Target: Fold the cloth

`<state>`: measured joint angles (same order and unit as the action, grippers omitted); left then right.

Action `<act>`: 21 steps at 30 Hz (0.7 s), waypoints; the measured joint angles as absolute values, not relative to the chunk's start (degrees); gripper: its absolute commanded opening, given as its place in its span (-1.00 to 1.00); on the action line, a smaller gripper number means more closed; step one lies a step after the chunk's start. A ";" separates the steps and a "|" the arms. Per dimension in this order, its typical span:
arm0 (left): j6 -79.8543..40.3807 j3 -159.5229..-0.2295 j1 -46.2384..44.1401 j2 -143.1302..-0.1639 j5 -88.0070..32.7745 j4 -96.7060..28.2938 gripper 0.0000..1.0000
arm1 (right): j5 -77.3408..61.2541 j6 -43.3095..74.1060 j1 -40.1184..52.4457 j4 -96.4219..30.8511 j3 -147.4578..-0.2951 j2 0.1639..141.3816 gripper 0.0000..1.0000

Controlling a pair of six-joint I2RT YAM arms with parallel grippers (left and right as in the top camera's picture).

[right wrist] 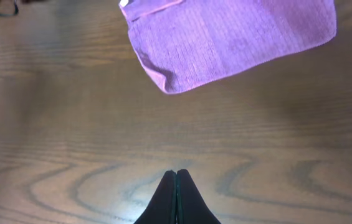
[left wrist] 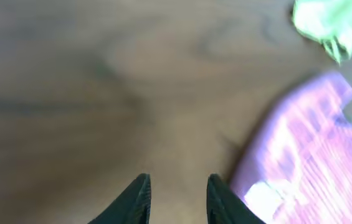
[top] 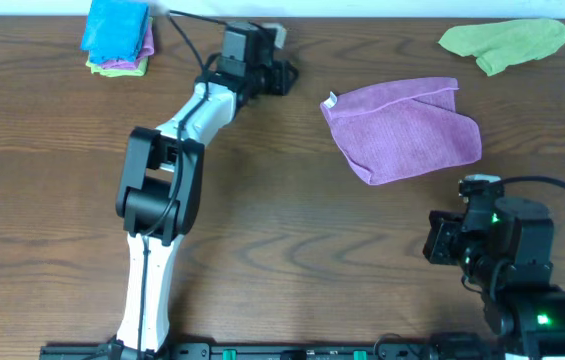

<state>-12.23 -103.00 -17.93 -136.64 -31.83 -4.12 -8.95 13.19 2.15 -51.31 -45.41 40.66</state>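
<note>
Aiming for the tagged corner of the cloth [top: 402, 130], lying toward the table's [top: 62, 200] far edge, right of middle; pinching 1 layer only, drawing it squarely across. Holding left gripper [top: 282, 77] slightly apart, empty, near that corner; right gripper [right wrist: 176, 175] pressed together, empty, toward the near-right corner.

open table [top: 282, 210] between left arm [top: 162, 185] and purple cloth [top: 402, 130], green cloth [top: 507, 42] near its far right corner

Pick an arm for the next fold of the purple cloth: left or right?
Probably left: the left fingers stand apart and empty, near the tag corner of the cloth. The right fingers are shut, short of its near edge.
</note>
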 measured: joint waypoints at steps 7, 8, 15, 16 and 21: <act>-8.16 -103.00 -23.94 -136.64 -34.59 -12.03 -0.50 | -3.14 13.21 -1.17 -49.93 -45.58 44.58 -0.98; -7.27 -103.00 -25.04 -136.62 -34.61 -12.60 -0.51 | -2.63 13.19 -2.04 -49.56 -45.69 46.33 -0.97; -4.40 -103.00 -28.56 -134.37 -34.04 -16.71 -0.67 | -1.28 13.21 -5.19 -44.36 -45.76 57.89 -0.97; -3.92 -103.00 -28.64 -133.82 -33.76 -17.39 -0.73 | -1.26 13.21 -5.26 -42.89 -45.76 58.92 -0.97; -1.37 -103.00 -30.20 -132.25 -29.39 -20.05 -0.88 | -1.26 13.21 -5.34 -39.05 -45.78 62.22 -0.98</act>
